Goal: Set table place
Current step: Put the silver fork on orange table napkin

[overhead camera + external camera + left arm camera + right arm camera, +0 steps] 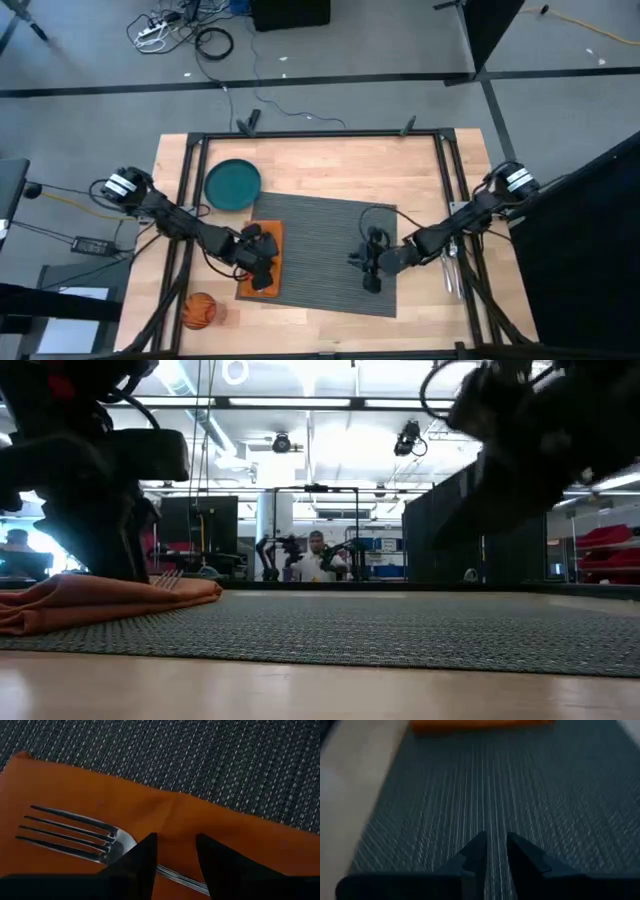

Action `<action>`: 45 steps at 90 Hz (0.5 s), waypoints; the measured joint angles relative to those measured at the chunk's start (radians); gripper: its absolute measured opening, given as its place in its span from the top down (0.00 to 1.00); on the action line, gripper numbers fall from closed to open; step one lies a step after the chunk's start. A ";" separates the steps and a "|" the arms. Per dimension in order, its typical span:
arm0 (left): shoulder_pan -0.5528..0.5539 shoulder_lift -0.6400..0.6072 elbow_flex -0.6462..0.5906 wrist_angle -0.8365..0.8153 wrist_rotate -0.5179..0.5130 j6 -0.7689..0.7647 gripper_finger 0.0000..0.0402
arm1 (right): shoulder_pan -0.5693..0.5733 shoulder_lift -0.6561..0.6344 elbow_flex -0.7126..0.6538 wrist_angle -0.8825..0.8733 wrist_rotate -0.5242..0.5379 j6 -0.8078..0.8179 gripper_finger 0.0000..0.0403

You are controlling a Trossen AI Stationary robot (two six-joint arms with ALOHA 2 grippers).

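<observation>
I see the fork (75,837) lying on the orange napkin (266,262) at the placemat's (325,250) left edge, its handle hidden between the left gripper's (175,850) spread jaws. The right gripper (496,851), jaws nearly together, hangs over the bare mat near its right edge.

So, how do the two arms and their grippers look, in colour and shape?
Both arms are dark, slender and jointed, each with a white-and-black cylindrical part near its base. The left gripper and right gripper are black; thin black cables loop beside them. Close up, the fingers are dark, tapering wedges.
</observation>
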 joint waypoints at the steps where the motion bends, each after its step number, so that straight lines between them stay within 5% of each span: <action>1: 0.000 0.000 0.000 0.004 0.000 -0.001 0.70 | 0.000 0.004 0.000 -0.004 -0.001 0.003 0.87; 45: 0.000 0.000 0.011 0.059 -0.005 -0.027 0.70 | -0.020 0.004 0.004 -0.336 -0.038 0.034 0.91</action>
